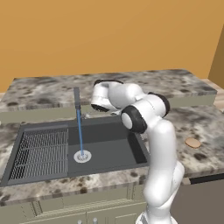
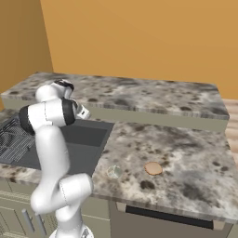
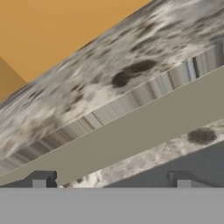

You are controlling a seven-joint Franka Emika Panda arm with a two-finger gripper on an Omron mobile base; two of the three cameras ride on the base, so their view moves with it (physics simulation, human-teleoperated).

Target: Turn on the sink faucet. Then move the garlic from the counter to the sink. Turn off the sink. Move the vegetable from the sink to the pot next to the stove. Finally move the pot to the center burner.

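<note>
faucet step done: water streaming from sink faucet (image 1: 77, 99) onto drain. jaws spread wide, empty. next: reach garlic (image 2: 113, 172) at four o'clock of sink (image 1: 109, 142).

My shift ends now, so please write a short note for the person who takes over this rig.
Gripper: fingers open, empty, near the slim dark-grey faucet.
Small pale garlic bulb lies on the speckled granite counter, right of the dark-grey sink basin.
Done: faucet on, water runs to the drain.
Left: garlic into sink, water off, garlic to pot, pot to center burner.
</note>
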